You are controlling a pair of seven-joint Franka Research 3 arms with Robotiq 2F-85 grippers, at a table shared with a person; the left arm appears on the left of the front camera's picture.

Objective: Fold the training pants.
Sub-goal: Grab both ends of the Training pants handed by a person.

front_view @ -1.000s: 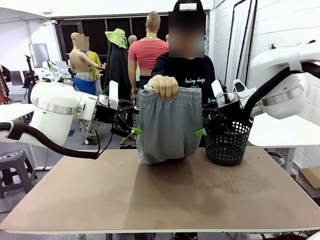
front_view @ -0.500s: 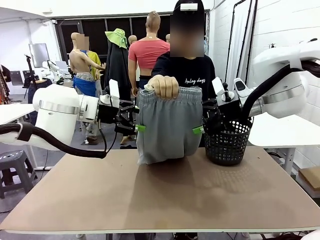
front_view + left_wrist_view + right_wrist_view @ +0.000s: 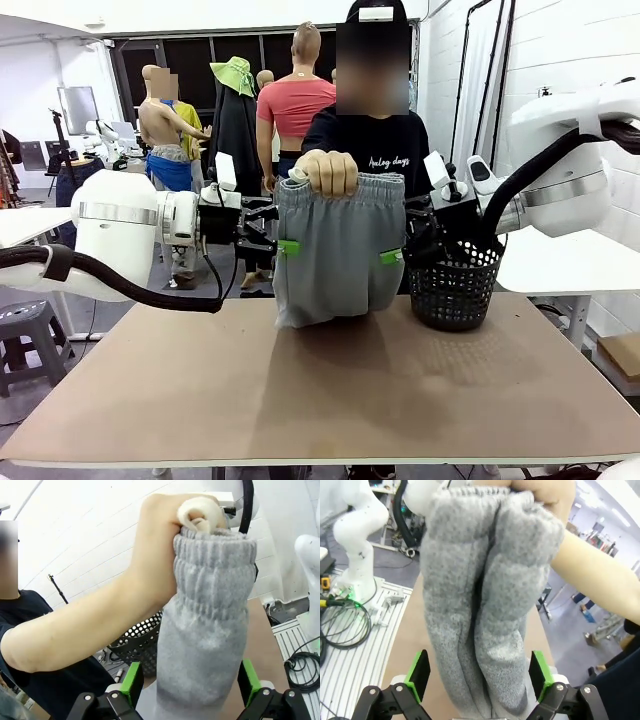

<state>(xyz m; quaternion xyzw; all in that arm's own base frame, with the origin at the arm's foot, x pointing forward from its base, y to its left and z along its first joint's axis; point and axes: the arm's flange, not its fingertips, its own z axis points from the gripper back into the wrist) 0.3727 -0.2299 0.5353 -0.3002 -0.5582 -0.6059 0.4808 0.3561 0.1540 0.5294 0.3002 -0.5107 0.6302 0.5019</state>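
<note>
Soft, light, floppy jersey, the pants [image 3: 338,250] hang bunched from a person's hand [image 3: 330,172], and just below that hand the left jaws and right jaws stand open astride either side edge, where a pinch looks surest

left claw [image 3: 286,246] spread wide, right claw [image 3: 391,257] spread wide, facing each other

Light grey training pants [image 3: 338,250] hang bunched before me from their gathered waistband, gripped in a person's hand [image 3: 330,172], lower end near the tabletop [image 3: 320,400].
</note>
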